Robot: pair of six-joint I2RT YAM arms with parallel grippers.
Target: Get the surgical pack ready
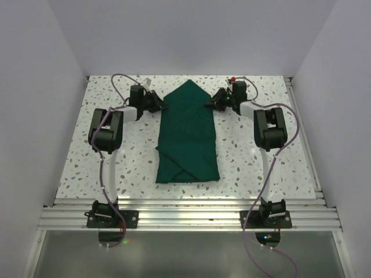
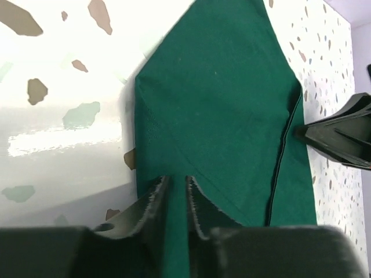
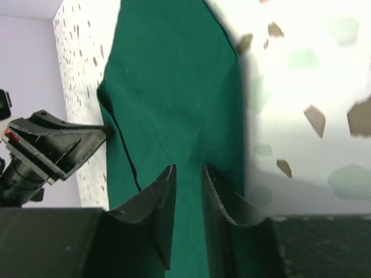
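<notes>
My left gripper point(image 1: 155, 103) is at the left edge of the green drape point(image 1: 188, 136), on its far half. In my left wrist view the two fingers stand almost together and green cloth fills the thin slit between them, but I judge that it is opening at the drape's edge. I open it there because, I think, this side flap must be lifted or folded.

The drape lies flat in the middle of the table point(image 1: 75, 156), between my two arms. It is folded to a point at the far end, with folded corners at the near end. No tray or instrument shows; something may be wrapped inside.

My right gripper point(image 1: 215, 100) mirrors the left one at the right edge, also opening, with cloth seen through a narrow slit. The two grippers face each other across the drape.
</notes>
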